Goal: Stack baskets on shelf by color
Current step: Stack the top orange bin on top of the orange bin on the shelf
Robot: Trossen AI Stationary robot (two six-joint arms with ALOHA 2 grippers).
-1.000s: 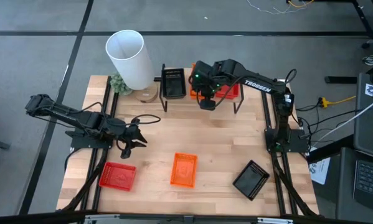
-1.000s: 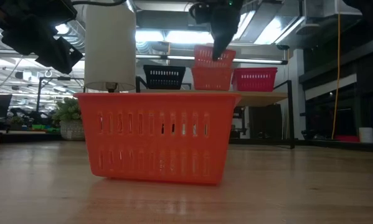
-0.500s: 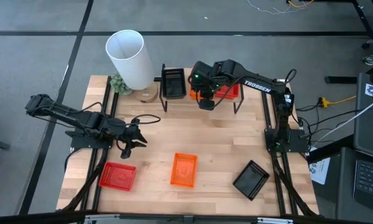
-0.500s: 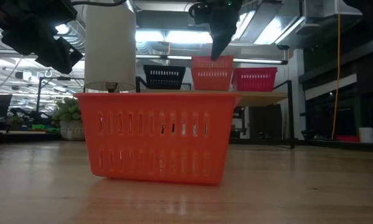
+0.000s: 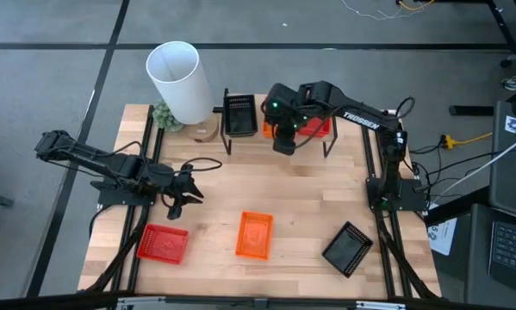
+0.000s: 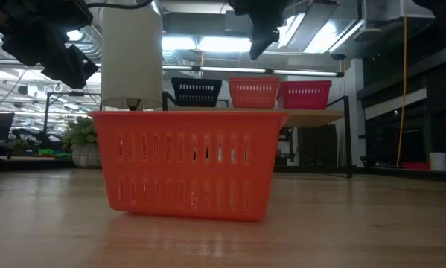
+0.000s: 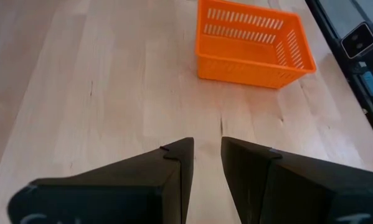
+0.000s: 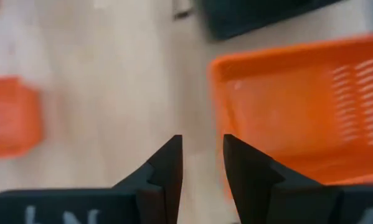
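Observation:
On the shelf [image 6: 312, 114] at the table's far side stand a black basket [image 6: 196, 91], an orange basket [image 6: 254, 93] and a red basket [image 6: 304, 94], side by side. My right gripper [image 6: 256, 46] hangs open just above the orange basket's near rim [image 8: 286, 68], touching nothing. On the table lie a red basket [image 5: 163, 243], an orange basket [image 5: 255, 234] and a black basket [image 5: 348, 248]. My left gripper [image 5: 182, 195] waits open above the left side of the table, with the loose orange basket [image 7: 251, 42] ahead of it.
A tall white cylinder [image 5: 178, 82] and a small plant [image 5: 164, 116] stand at the far left corner, beside the shelf. Bare wood lies in the middle of the table between the shelf and the three loose baskets.
My right gripper has opened and let go of an orange basket that it held tilted above the shelf. That basket has dropped level into the orange one on the shelf. The gripper has then gone up.

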